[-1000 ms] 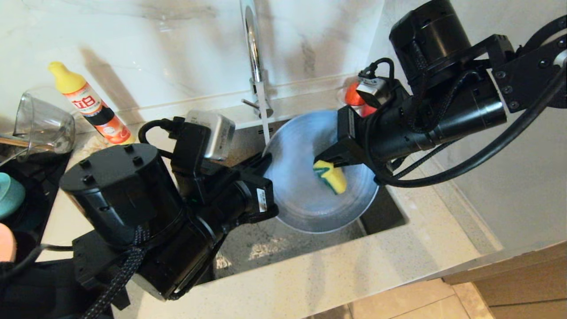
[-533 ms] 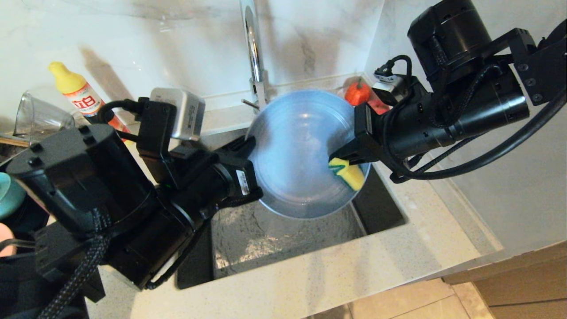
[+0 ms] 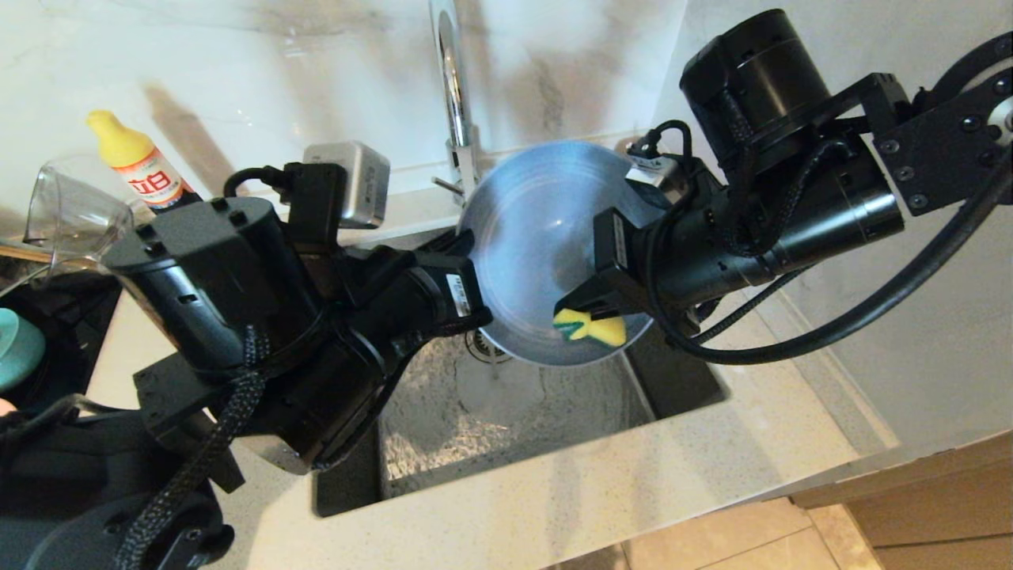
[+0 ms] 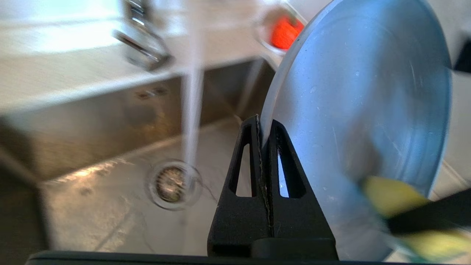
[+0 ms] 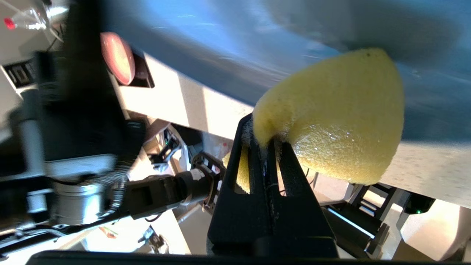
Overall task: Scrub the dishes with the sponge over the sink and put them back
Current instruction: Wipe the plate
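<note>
Over the sink [image 3: 506,412] a grey-blue plate [image 3: 538,237] hangs tilted, its face turned toward my right arm. My left gripper [image 3: 467,241] is shut on the plate's left rim; the left wrist view shows the rim pinched between the fingertips, left gripper [image 4: 263,125], plate [image 4: 368,92]. My right gripper [image 3: 574,305] is shut on the yellow-and-green sponge [image 3: 589,326], which presses on the lower part of the plate's face. In the right wrist view the sponge [image 5: 338,117] bulges out of the right gripper [image 5: 263,129] against the plate [image 5: 220,44]. A teal bowl [image 3: 12,348] sits at the far left.
Water runs from the chrome faucet [image 3: 451,79] down to the drain strainer [image 4: 171,180] behind the plate. A soap bottle [image 3: 142,166] and a clear glass jug [image 3: 71,218] stand at the back left. A red object [image 4: 285,31] lies on the back ledge.
The left arm has lifted the plate and tipped it more upright, toward the faucet. The sponge slid right across the plate's face, then back left to its lower part.
</note>
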{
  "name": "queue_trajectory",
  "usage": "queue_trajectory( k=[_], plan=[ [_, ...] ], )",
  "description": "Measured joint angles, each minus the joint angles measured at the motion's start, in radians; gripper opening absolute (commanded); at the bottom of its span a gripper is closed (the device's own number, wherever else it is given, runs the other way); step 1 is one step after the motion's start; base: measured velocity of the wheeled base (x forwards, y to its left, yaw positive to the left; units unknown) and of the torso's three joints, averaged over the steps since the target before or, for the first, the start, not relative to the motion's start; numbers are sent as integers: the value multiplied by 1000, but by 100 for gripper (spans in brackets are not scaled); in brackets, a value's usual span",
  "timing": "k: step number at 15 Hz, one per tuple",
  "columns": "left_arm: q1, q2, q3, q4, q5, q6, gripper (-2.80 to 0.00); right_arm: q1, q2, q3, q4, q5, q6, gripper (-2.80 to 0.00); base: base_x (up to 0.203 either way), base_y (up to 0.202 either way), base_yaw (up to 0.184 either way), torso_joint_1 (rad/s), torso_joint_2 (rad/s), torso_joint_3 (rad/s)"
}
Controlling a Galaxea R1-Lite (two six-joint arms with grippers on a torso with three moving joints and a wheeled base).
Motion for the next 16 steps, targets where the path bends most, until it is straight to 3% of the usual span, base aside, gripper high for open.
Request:
queue_trajectory(
  k=[3, 5, 9, 16],
  plan=[
    [-33, 16, 21, -3, -3, -3, -280, 12, 21, -12, -28, -2, -1, -280, 0, 0, 0, 0, 0, 0],
    [-41, 10, 94, -7, -29, 1, -280, 9, 22, -15, -36, -3, -3, -280, 0, 0, 0, 0, 0, 0],
    [-44, -30, 208, -59, -55, 0, -280, -46, 13, -16, -47, -4, -10, -280, 0, 0, 0, 0, 0, 0],
    [-23, -116, 229, -48, -50, -6, -280, -111, -15, -5, 4, -3, -11, -280, 0, 0, 0, 0, 0, 0]
  ],
)
